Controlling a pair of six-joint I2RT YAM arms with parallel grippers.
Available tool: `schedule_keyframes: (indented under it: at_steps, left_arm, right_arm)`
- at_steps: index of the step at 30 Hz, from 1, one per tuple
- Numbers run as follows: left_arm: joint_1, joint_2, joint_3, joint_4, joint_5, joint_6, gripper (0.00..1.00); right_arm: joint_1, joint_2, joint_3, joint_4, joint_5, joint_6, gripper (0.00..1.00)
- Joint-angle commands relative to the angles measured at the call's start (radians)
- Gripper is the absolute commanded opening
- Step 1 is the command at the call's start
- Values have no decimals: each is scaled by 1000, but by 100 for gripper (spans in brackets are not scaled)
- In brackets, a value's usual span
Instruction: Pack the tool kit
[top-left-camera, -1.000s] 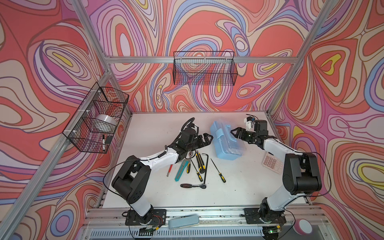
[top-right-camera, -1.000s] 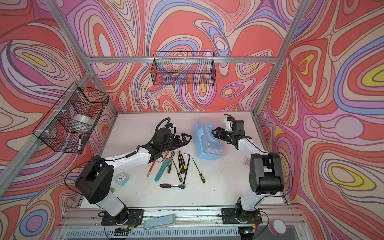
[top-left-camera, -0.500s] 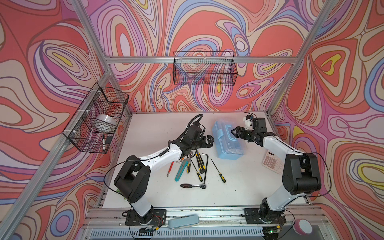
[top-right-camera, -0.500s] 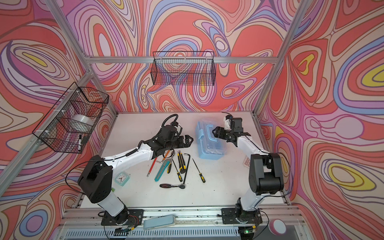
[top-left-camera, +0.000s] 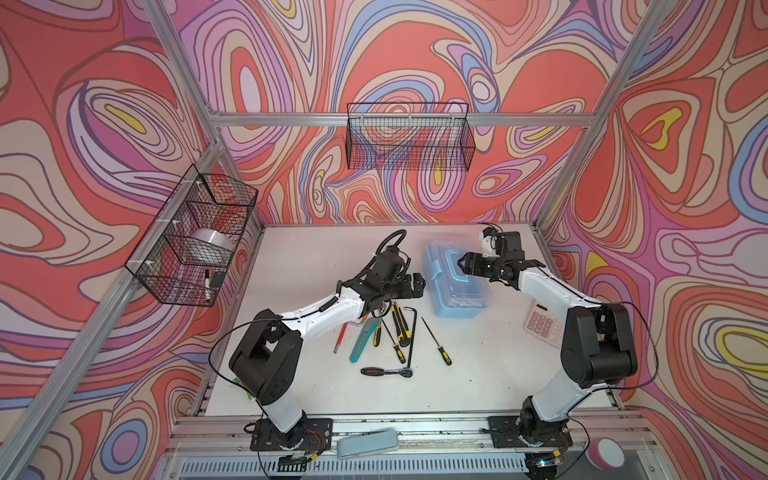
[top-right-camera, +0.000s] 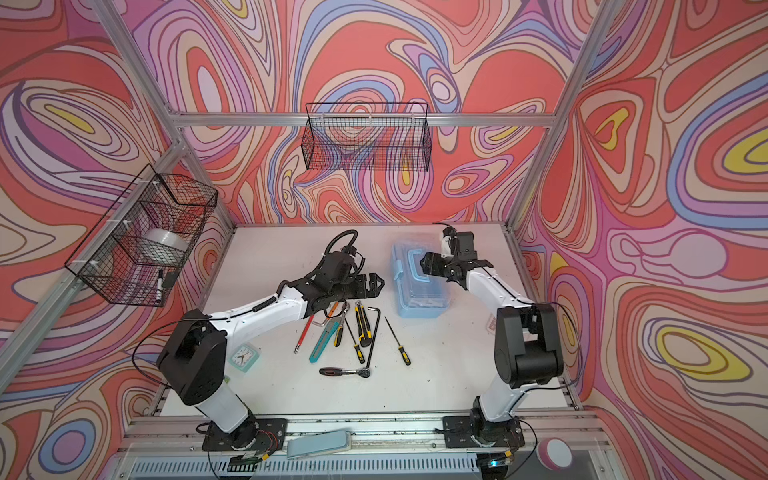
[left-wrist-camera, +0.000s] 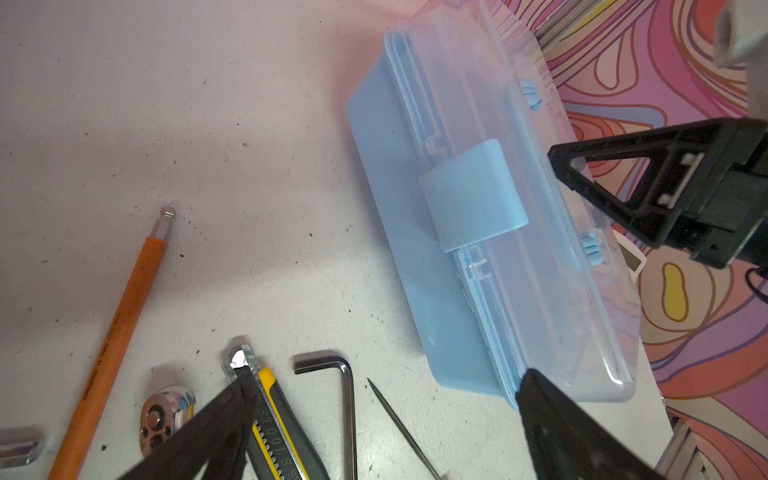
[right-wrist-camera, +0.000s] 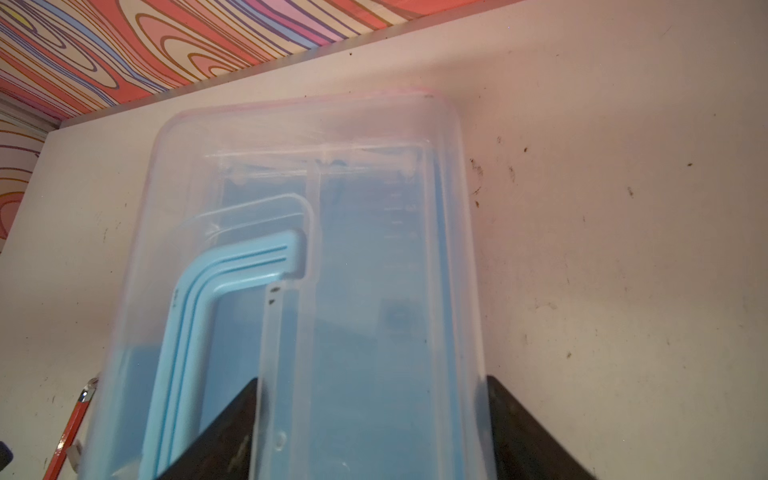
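I start on the left. My left end effector (top-left-camera: 415, 285) has turned a little since a second ago, but its fingers have stayed in nearly the same place. Back then it was already just beside the long side of the tool case (top-left-camera: 459, 300). Now it is still there. Its fingers are spread wide and nothing is between them.

The loose tools lie in the middle of the table, where they lay before. There is a red-handled tool (top-left-camera: 340, 334), a teal knife (top-left-camera: 360, 343), a yellow and black knife (top-left-camera: 401, 328), a bent hex key (top-left-camera: 412, 332) and a thin screwdriver (top-left-camera: 436, 347). A ratchet (top-left-camera: 384, 372) lies nearest the front edge.

The case lies flat near the back right corner with its clear lid (right-wrist-camera: 374, 249) down. My right end effector (top-left-camera: 462, 264) has stayed on top of it, by the blue handle (right-wrist-camera: 195, 316). Its fingers stand wide apart, one on the lid next to the handle and one at the lid's far long edge. I cannot tell if they squeeze the case.

A pink calculator (top-left-camera: 542, 326) lies by the right edge.

In the left wrist view I can read "TOOLS" on the yellow and black knife. The orange-handled tool (left-wrist-camera: 112, 332) has print too small to read.
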Motion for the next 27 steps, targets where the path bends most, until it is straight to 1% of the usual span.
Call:
schedule_keyframes:
  at_steps: [1, 4, 11, 20, 25, 27]
  left_arm:
    - [-1, 11, -1, -24, 16, 33, 97]
    - [-10, 17, 17, -45, 26, 67, 97]
    - [-38, 53, 91, -107, -3, 161, 96]
    - [-40, 45, 85, -65, -19, 160, 97]
    - [-40, 74, 130, -83, -22, 158, 96]
    - [-40, 75, 131, -77, -14, 156, 95]
  right_arm:
    - [1, 33, 2, -93, 14, 6, 30]
    - [3, 14, 5, -95, -20, 18, 30]
    - [3, -20, 13, -111, -58, 17, 29]
    - [3, -13, 10, -122, -64, 6, 29]
    - [3, -4, -9, -111, -51, 6, 29]
    - [-2, -15, -28, -90, -83, 18, 29]
